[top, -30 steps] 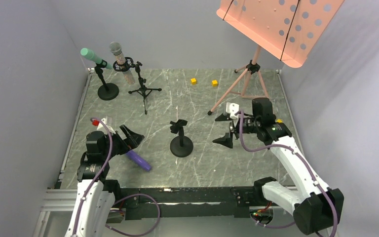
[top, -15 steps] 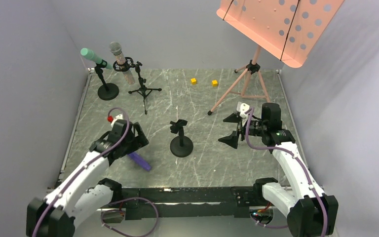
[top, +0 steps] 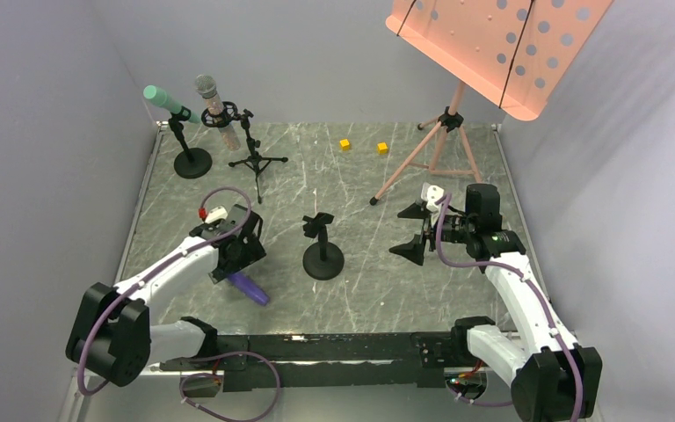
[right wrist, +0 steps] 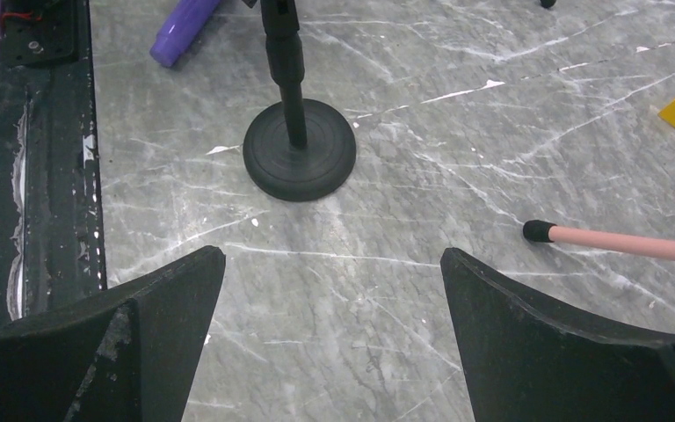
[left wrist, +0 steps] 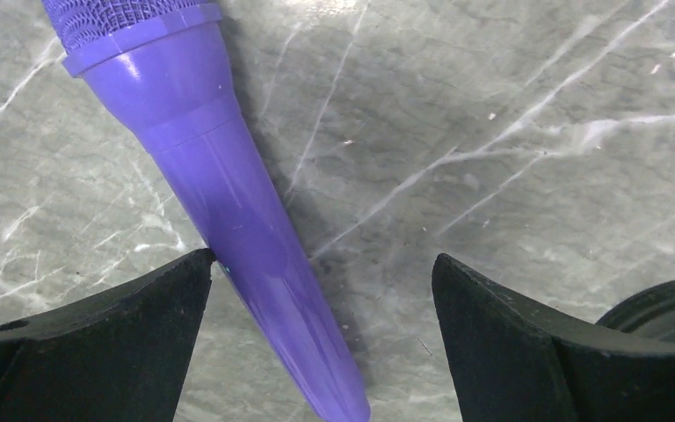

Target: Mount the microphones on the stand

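- The purple microphone lies flat on the marble table in the lower left of the overhead view, not on any stand.
- The left gripper hangs low over it with its jaws wide apart, gripping nothing.
- In the left wrist view the microphone's mesh head is at the top left. Its tapered body runs down between the fingers, close against the finger on the left of the frame and well apart from the other.
- The right gripper hovers right of centre, jaws spread wide and empty.
- The empty round-base stand is at the centre of the table, between the two grippers, with its clip holding nothing.
- The teal microphone sits tilted in the clip of a round-base stand at the upper left.
- Just beside it, the glittery microphone sits in a tripod stand, silver head up.
- Two yellow cubes lie near the far edge.
- A pink music stand fills the upper right.
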Tool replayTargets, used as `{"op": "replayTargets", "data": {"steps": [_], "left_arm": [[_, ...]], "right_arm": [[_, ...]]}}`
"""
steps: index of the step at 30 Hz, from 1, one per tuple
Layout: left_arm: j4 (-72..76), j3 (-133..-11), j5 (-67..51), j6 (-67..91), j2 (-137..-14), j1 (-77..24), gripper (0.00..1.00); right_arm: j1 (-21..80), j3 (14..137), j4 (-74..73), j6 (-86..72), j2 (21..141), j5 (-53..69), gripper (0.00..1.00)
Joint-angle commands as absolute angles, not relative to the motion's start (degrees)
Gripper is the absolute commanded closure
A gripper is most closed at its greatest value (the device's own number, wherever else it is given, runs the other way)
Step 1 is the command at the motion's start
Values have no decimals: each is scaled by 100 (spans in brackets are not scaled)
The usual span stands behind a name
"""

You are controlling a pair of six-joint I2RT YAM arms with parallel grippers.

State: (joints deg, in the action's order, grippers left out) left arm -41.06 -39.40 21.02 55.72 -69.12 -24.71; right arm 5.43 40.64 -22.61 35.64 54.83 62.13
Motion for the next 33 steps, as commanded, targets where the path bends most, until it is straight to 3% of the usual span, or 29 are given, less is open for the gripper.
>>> {"op": "replayTargets", "data": {"steps": [1,4,8,14,17,20,22,33], "left_arm": [[-4223,-3895,2300,6078,-7015,-2533,2],[-4123,-3675,2190,6336,-7088,-2551,6],[-3956,-3375,2083,6729,-7050,-2732,25],[-3830,-3295,2055,6964,-7332,-2987,32],[-3798,-3377,2065,6912,-7450,-3074,52],[-3727,-3430,2075,6757,-7455,-3101,82],[-3752,-3497,2083,6631,-7376,-3119,93],[-3486,-3587,2154,4995,-5087,-3734,99]], "right_arm": [[532,4201,-2258,3757,5502,6429,0],[533,4186,-2250,3768,5495,6429,0],[528,4201,-2292,3796,5517,6417,0],[535,4200,-2309,3819,5511,6423,0],[523,4201,-2318,3830,5513,6412,0],[520,4201,-2327,3840,5507,6400,0],[519,4210,-2337,3849,5509,6393,0],[478,4260,-2470,3993,5469,6377,0]]}}
